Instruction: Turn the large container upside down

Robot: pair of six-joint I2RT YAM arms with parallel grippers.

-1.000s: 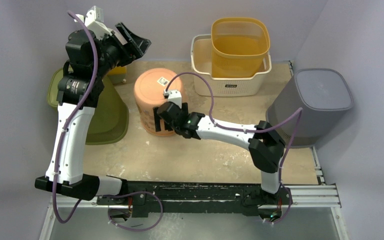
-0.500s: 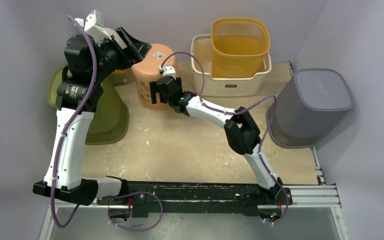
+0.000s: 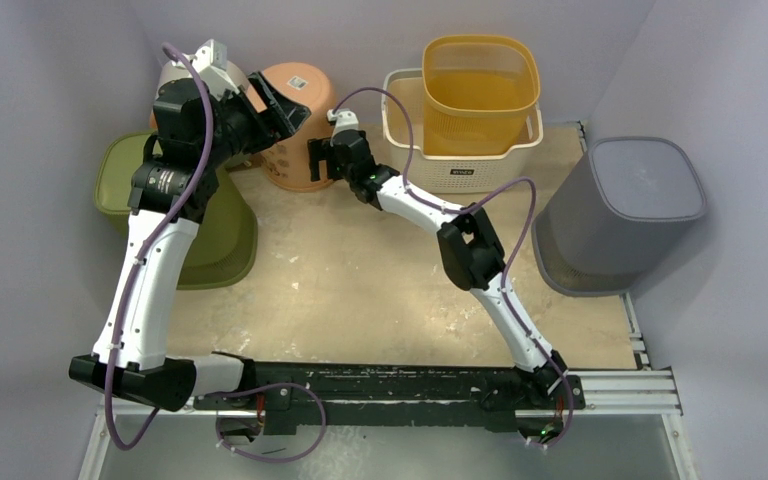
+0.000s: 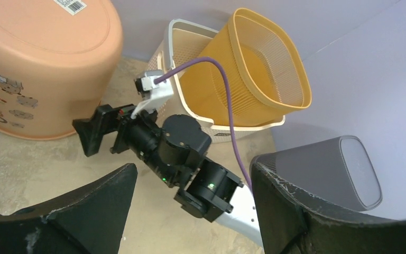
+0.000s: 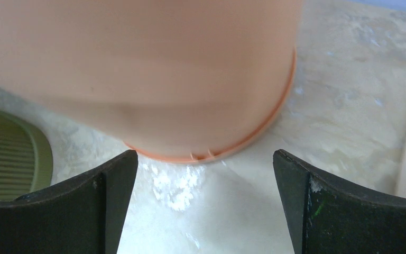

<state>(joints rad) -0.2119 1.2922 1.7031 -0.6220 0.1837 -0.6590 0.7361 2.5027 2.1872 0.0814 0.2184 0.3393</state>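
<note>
Overhead view first: the peach container (image 3: 300, 150) is seen standing mouth down on the worktop (image 3: 360, 290), just left of the white basket (image 3: 460, 175), with its labelled base upward. The left hand (image 3: 275, 105) is held over the container's left side, jaws spread wide, nothing between them. The right hand (image 3: 318, 160) is set low between container and white basket, jaws apart.

From the left wrist, the container (image 4: 42, 69) is shown left of the white basket (image 4: 182, 39); the right hand (image 4: 91, 136) lies just beside its lower wall, and contact cannot be told. The left hand (image 4: 193, 172) is empty.

From the right wrist, the container (image 5: 137, 69) is blurred, just beyond the parted fingers (image 5: 111, 201), not enclosed by them.
</note>
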